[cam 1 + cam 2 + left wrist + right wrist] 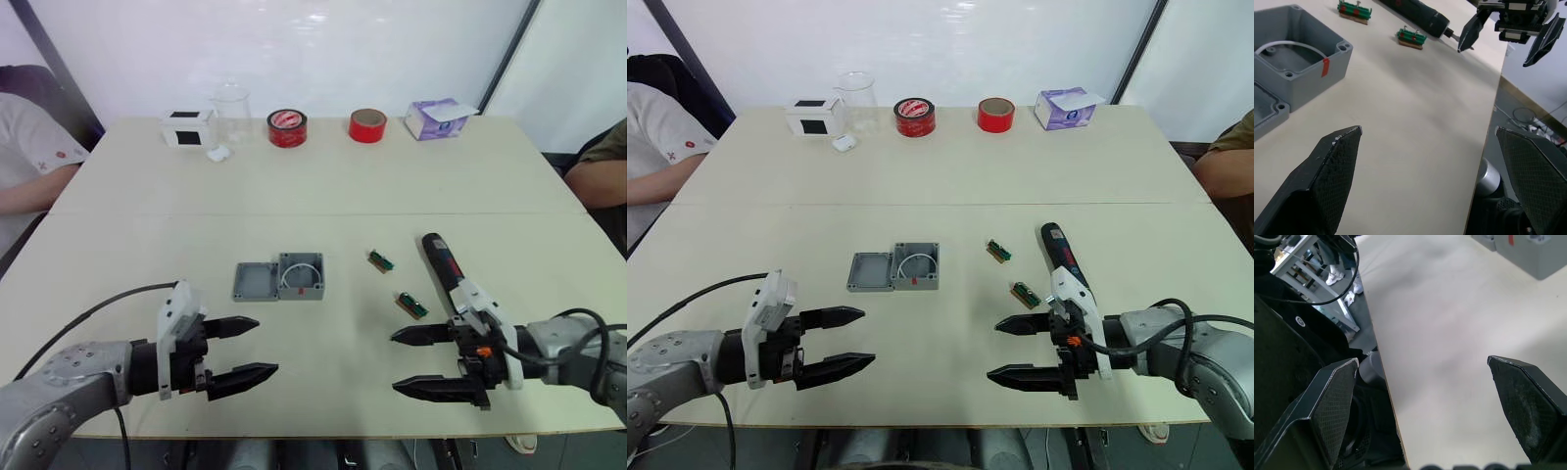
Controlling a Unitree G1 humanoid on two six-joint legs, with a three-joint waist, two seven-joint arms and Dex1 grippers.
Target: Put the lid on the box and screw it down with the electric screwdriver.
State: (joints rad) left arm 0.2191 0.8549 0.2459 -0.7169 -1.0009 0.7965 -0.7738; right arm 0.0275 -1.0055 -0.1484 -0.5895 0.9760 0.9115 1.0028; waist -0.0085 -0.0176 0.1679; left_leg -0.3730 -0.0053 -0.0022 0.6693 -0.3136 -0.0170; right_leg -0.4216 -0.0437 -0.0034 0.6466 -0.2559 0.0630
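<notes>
Both grippers hover over the counter's [323, 186] near edge, left gripper [238, 351] and right gripper [424, 362] with jaws spread wide, holding nothing. At mid-counter the box [301, 276] sits open, the lid [255, 282] touching its left side. Rightward lies the electric screwdriver [440, 259], near two green-and-brown pieces [396, 282].

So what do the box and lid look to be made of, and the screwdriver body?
The box and the lid look like cast metal with a matte grey finish, judging by thick walls and moulded screw bosses; painted plastic is possible. The electric screwdriver looks like black plastic, slightly glossy, with red markings.
</notes>
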